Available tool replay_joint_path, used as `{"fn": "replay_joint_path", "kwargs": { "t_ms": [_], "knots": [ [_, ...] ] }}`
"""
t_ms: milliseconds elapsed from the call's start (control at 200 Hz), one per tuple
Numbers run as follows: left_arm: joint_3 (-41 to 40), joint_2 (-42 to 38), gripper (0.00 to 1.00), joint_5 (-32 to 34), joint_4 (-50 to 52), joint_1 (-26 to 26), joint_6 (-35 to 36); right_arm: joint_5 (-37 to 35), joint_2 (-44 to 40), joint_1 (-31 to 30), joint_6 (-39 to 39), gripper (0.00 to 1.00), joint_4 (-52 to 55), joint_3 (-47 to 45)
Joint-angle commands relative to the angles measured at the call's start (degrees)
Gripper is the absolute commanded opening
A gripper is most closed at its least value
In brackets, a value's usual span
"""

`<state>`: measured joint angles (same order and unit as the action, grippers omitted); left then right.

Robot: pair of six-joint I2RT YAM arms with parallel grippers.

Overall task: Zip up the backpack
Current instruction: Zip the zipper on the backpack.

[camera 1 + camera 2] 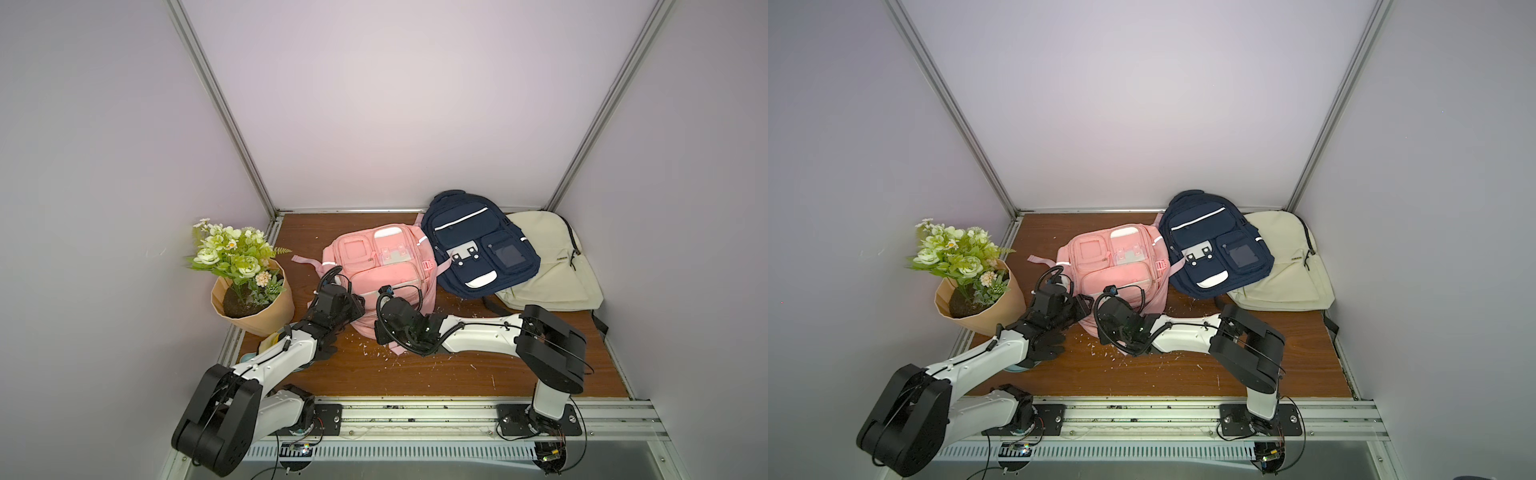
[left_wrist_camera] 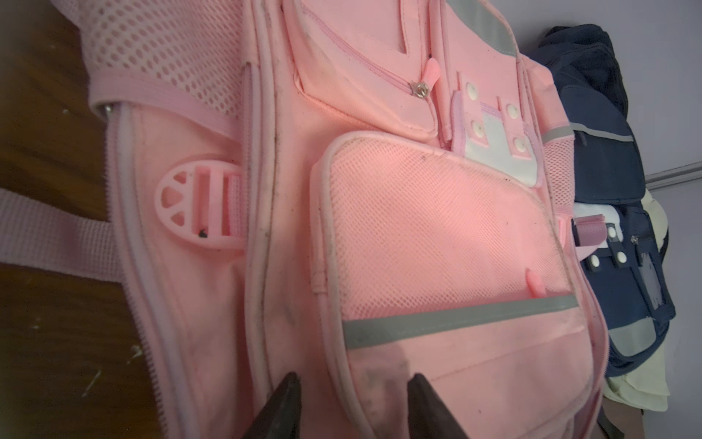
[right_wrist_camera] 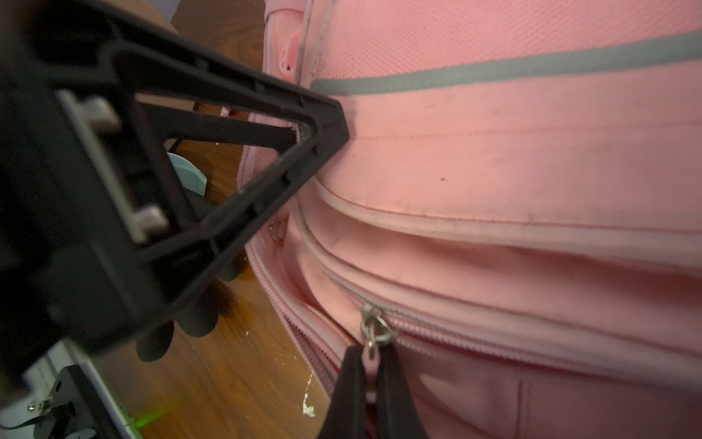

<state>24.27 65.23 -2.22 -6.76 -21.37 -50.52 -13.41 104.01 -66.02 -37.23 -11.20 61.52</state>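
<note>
Right gripper [image 3: 372,359] up close: jaws pressed together, pinching the zipper pull [image 3: 374,332] at the near edge of the pink backpack [image 1: 386,266]. Left gripper [image 2: 353,384]: jaws spread, holding nothing, one tip touching the bag's front pocket. Bag lies mid-table [image 1: 415,374], front up. Navy backpack [image 1: 478,245] touches its right side and lies partly over a cream backpack [image 1: 552,266]. Flower pot [image 1: 257,307] sits just left of the left arm. White flecks litter the wood.
</note>
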Motion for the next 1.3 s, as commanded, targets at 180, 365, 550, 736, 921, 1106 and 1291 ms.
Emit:
{"fn": "replay_joint_path", "kwargs": {
  "t_ms": [180,365,550,736,921,1106,1291],
  "knots": [
    [-0.3,-2.4,0.51,3.6,7.8,-0.3,-0.2,-1.1,0.1,-0.9,0.6,0.0,-1.3,1.8],
    [0.4,-0.6,0.46,1.4,4.0,-0.6,0.7,-1.3,-0.2,-1.3,1.2,0.0,-1.0,2.0],
    [0.4,2.9,0.37,2.9,4.0,-0.6,0.2,-1.5,-0.3,-1.4,0.9,0.0,-1.2,1.7],
    [1.7,6.9,0.21,5.4,1.6,0.2,0.2,-2.6,-1.2,-1.3,1.1,0.0,1.5,2.3],
    [5.9,7.4,0.0,7.0,5.1,6.0,3.2,-4.6,-4.4,0.3,1.3,0.0,4.3,0.0],
    [9.5,3.8,0.0,13.8,9.9,6.8,7.1,4.1,-5.5,9.1,-0.4,0.0,10.7,-0.3],
    [11.0,4.0,0.0,14.5,10.2,7.5,7.5,2.4,-7.4,16.1,0.8,0.0,14.3,-2.3]
  ]
}}
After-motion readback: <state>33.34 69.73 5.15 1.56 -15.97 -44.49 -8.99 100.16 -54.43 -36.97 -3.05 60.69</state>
